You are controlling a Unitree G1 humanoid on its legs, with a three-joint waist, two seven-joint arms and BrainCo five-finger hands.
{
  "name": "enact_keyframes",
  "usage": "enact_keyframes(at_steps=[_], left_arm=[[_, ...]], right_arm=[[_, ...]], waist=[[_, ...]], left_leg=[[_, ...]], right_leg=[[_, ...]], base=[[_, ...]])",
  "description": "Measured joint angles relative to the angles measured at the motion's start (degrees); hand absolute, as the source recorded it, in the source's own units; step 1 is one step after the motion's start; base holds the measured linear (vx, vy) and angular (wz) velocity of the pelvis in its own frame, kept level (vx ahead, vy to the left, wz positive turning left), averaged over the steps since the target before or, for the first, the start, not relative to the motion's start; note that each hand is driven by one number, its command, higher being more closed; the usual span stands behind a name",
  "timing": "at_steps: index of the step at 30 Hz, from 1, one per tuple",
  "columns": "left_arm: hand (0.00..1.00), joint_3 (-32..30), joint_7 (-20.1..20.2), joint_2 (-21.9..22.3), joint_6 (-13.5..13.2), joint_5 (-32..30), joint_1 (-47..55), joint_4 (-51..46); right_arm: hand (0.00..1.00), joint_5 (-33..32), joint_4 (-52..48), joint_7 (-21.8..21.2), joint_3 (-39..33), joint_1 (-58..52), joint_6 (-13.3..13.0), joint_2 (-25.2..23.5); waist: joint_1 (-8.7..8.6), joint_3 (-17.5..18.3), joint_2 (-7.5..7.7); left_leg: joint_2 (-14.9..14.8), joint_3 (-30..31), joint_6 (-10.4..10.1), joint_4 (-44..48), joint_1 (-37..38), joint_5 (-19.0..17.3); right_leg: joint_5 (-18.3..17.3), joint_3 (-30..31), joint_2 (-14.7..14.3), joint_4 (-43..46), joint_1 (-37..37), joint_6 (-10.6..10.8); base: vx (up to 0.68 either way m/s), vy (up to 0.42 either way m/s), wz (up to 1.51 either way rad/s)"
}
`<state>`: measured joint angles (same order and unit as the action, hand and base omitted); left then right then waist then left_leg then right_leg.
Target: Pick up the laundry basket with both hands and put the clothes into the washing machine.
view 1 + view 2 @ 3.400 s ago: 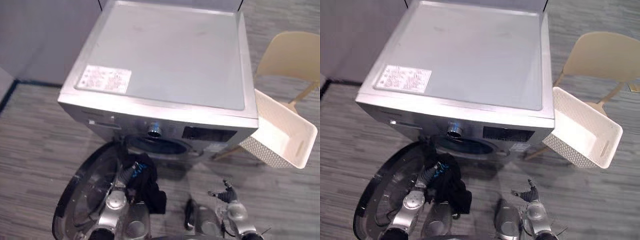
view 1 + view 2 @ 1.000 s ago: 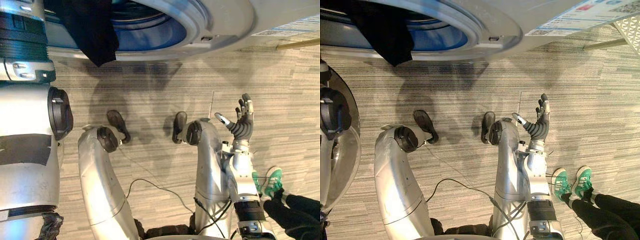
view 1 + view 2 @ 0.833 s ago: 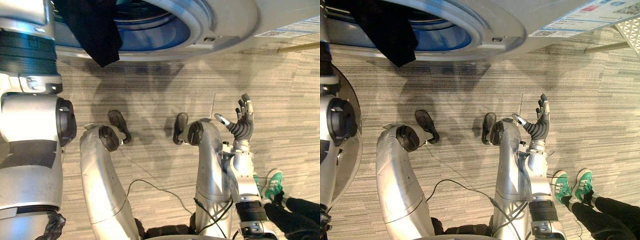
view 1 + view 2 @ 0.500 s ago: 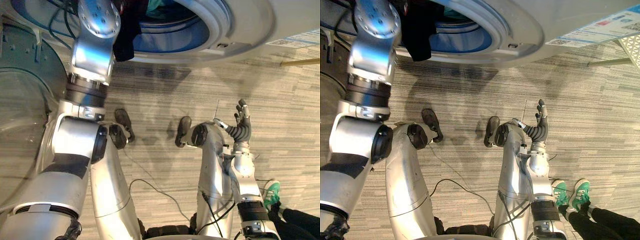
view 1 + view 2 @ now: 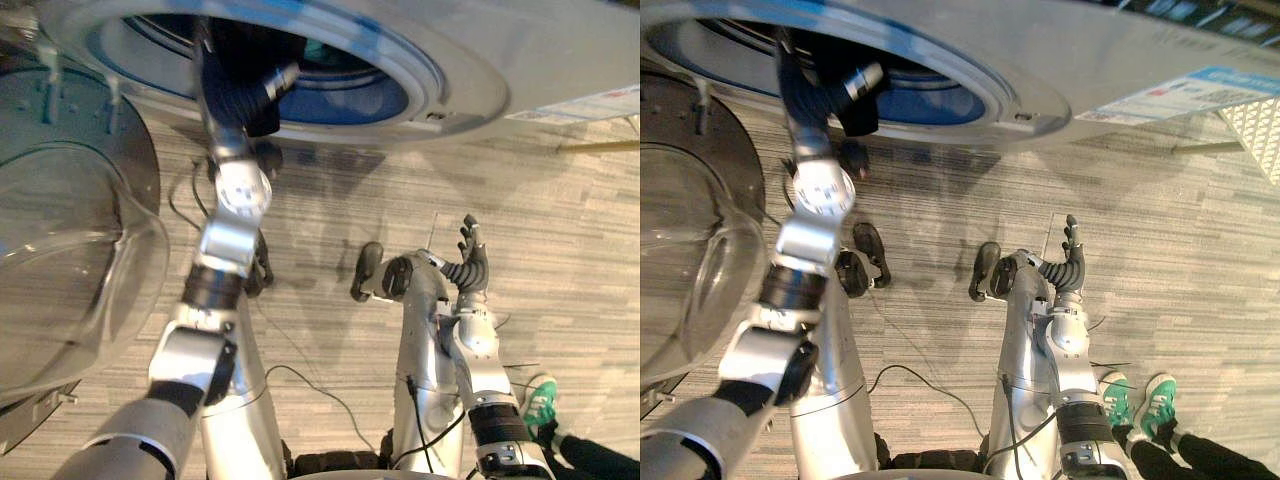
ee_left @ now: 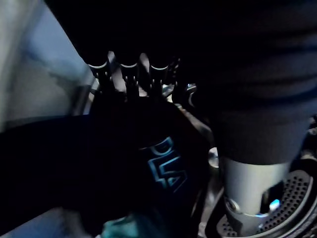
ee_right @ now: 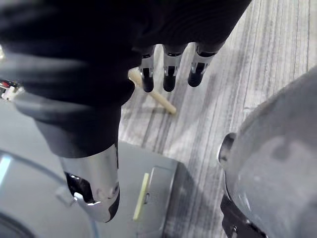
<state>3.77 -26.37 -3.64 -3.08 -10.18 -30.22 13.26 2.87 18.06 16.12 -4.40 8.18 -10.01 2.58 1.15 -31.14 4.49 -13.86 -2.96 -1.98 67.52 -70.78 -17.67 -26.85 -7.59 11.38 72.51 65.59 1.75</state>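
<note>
The washing machine (image 5: 490, 70) stands with its round drum mouth (image 5: 350, 98) open toward me. My left arm reaches into that mouth, and my left hand (image 5: 238, 92) is inside it with the fingers (image 6: 129, 67) stretched straight. A dark garment (image 6: 158, 163) with blue lettering lies bunched in the drum against those fingers, part of it hanging at the rim (image 5: 858, 118). My right hand (image 5: 470, 268) hovers over the floor, its fingers (image 7: 168, 69) straight and empty. A corner of the white laundry basket (image 5: 1258, 130) shows at the right.
The machine's glass door (image 5: 70, 260) hangs open on the left, close beside my left arm. A person in green shoes (image 5: 1145, 395) stands at the lower right, near my right arm. Grey striped flooring (image 5: 560, 220) runs in front of the machine.
My left arm has stretched down from the rim into the drum mouth, taking the dark garment in with it. The view has shifted. The right hand has moved down.
</note>
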Motion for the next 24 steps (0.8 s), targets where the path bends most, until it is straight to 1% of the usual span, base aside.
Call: enact_keyframes(at_steps=[1,2,3,4,5,6,7,8,9,11,13,14,16,18,19,20,21,23,24], left_arm=[[0.0,0.1,1.2,1.4,-1.1,2.6,4.0,-0.1],[0.0,0.2,1.7,2.1,-1.6,3.8,5.8,-0.4],[0.0,0.4,2.7,3.0,-2.5,5.5,9.3,-0.9],[0.0,0.6,3.2,3.5,-3.1,6.0,11.8,-1.1],[0.0,0.6,3.7,3.5,-3.4,6.0,12.7,-1.1],[0.0,0.5,4.5,3.4,-3.9,6.1,14.2,-1.1],[0.0,0.2,5.3,3.4,-4.1,6.1,15.4,-1.1],[0.0,0.0,5.6,3.4,-4.2,6.2,16.0,-1.0],[0.0,-0.1,6.5,3.3,-4.2,6.9,17.4,-0.6],[0.0,-0.8,7.8,3.2,-4.4,7.4,19.6,2.9],[0.0,-1.3,9.3,3.6,-4.2,8.0,23.2,8.8],[0.0,-1.7,10.5,3.7,-4.1,8.5,25.2,11.0],[0.0,-2.2,12.7,3.5,-3.9,8.5,29.2,15.4],[0.0,-3.1,14.3,3.0,-3.8,8.5,31.8,20.1],[0.0,-4.0,15.1,2.8,-3.7,8.4,32.5,22.8],[0.0,-4.4,15.4,2.6,-3.5,8.3,32.6,26.5],[0.0,-4.4,15.7,2.4,-3.5,8.3,32.7,28.2],[0.0,-4.5,16.5,0.8,-3.4,7.4,33.0,32.3],[0.0,-4.5,16.5,0.5,-3.4,7.2,33.1,33.0]], right_arm=[[0.0,0.0,1.0,-0.1,0.0,-0.8,0.3,0.0],[0.0,0.0,1.2,-0.1,-0.1,-1.5,0.3,0.1],[0.0,0.0,1.5,-0.1,-0.2,-3.2,0.5,0.2],[0.0,0.0,2.0,-0.1,-0.2,-4.6,0.5,0.2],[0.0,0.0,2.3,-0.1,-0.2,-5.0,0.5,0.2],[0.0,0.0,3.1,-0.1,-0.2,-5.4,0.5,0.3],[0.0,0.0,4.2,-0.1,-0.2,-5.5,0.8,0.2],[0.0,-0.1,4.7,-0.2,-0.2,-5.5,1.0,0.2],[0.0,-0.1,6.0,-0.2,-0.1,-5.6,1.5,0.1],[0.0,-0.5,9.0,-0.3,-0.3,-6.2,1.7,0.1],[0.0,-1.3,13.7,-0.6,-0.6,-7.2,2.0,0.0],[0.0,-1.5,15.3,-1.2,-0.6,-8.2,2.3,0.0],[0.0,-2.0,18.2,-1.6,-1.1,-11.1,3.1,-0.5],[0.0,-2.0,20.6,-2.3,-2.6,-12.9,3.8,-1.3],[0.0,-2.0,22.0,-2.6,-2.9,-13.1,3.9,-1.3],[0.0,-1.9,24.1,-2.8,-3.4,-12.9,4.0,-1.2],[0.0,-1.8,25.3,-2.9,-3.9,-12.8,4.0,-1.1],[0.0,-1.7,29.9,-3.4,-5.3,-11.3,4.1,-0.3],[0.0,-1.7,30.8,-3.8,-5.3,-11.0,4.2,0.0]], waist=[[0.27,0.2,-0.37],[0.37,0.6,-0.72],[0.42,2.2,-1.34],[0.62,4.1,-1.8],[0.86,4.7,-2.09],[1.07,5.2,-2.68],[1.13,5.4,-2.92],[1.19,5.4,-2.92],[1.31,5.5,-2.94],[1.39,5.8,-2.91],[1.21,8.3,-2.98],[1.25,9.8,-2.94],[1.3,13.9,-2.98],[1.4,17.9,-3.15],[1.33,19.2,-3.22],[1.31,20.7,-3.26],[1.35,21.4,-3.33],[1.27,22.3,-3.85],[1.26,22.3,-3.88]], left_leg=[[0.1,-0.3,-0.1,-2.6,3.9,0.6],[0.4,-0.3,-0.3,-3.9,5.6,0.9],[0.9,-0.3,-0.6,-6.4,8.4,1.5],[1.2,-0.6,-0.7,-8.8,10.4,2.3],[1.4,-0.6,-0.9,-9.8,11.4,2.6],[1.8,-0.5,-1.1,-12.1,13.8,3.2],[2.0,-0.6,-1.4,-14.4,16.4,3.9],[2.0,-0.8,-1.5,-15.5,17.7,4.3],[2.2,-1.1,-1.8,-18.0,20.5,4.9],[2.7,-1.5,-1.9,-22.6,25.7,6.3],[3.2,-2.5,-1.9,-29.4,32.2,8.1],[3.7,-2.8,-1.9,-32.5,35.1,9.0],[4.6,-3.8,-1.8,-39.4,41.3,10.7],[5.4,-4.3,-1.9,-45.0,45.9,12.2],[5.8,-4.3,-1.9,-47.6,47.8,13.2],[6.4,-4.7,-1.9,-51.7,50.7,14.8],[6.8,-4.9,-1.8,-54.0,52.1,15.8],[7.3,-5.3,-2.0,-60.5,56.8,18.2],[7.3,-5.5,-1.8,-61.5,57.8,18.6]], right_leg=[[0.2,-0.7,0.0,-2.5,-4.0,-0.2],[0.4,-1.1,0.1,-3.7,-5.9,-0.3],[0.7,-1.9,0.5,-5.9,-8.7,-0.5],[1.1,-2.4,0.5,-7.9,-10.6,-0.5],[1.3,-2.6,0.5,-8.9,-11.7,-0.6],[1.6,-3.2,0.6,-10.7,-14.2,-0.5],[2.0,-3.7,0.5,-12.7,-16.8,-0.7],[2.3,-3.9,0.4,-13.8,-18.0,-0.8],[2.9,-4.7,0.3,-16.2,-20.9,-0.7],[4.2,-5.4,-0.1,-20.7,-26.1,-0.5],[6.2,-6.2,-0.5,-27.4,-32.4,0.0],[7.0,-6.5,-0.6,-30.4,-35.2,0.4],[8.8,-7.7,-0.7,-36.9,-41.2,1.1],[10.6,-8.6,-1.0,-42.9,-45.9,1.8],[11.5,-8.9,-1.1,-45.6,-47.9,2.0],[12.8,-9.2,-1.3,-49.3,-50.3,2.4],[13.7,-9.3,-1.4,-51.3,-51.4,2.6],[16.7,-9.2,-2.5,-57.9,-55.8,2.9],[17.3,-9.1,-2.8,-59.1,-56.7,3.0]], base=[[0.04,-0.062,0.19],[0.06,-0.072,0.24],[0.07,-0.067,0.23],[0.07,-0.066,0.2],[0.08,-0.066,0.18],[0.07,-0.065,0.17],[0.07,-0.066,0.15],[0.06,-0.056,0.11],[0.08,-0.05,0.1],[0.09,-0.029,0.11],[0.09,0.0,0.07],[0.16,0.009,0.12],[0.19,0.013,0.11],[0.19,0.021,0.08],[0.23,0.051,0.06],[0.18,0.044,0.05],[0.22,0.056,0.01],[0.15,0.032,-0.1],[0.11,0.019,-0.2]])
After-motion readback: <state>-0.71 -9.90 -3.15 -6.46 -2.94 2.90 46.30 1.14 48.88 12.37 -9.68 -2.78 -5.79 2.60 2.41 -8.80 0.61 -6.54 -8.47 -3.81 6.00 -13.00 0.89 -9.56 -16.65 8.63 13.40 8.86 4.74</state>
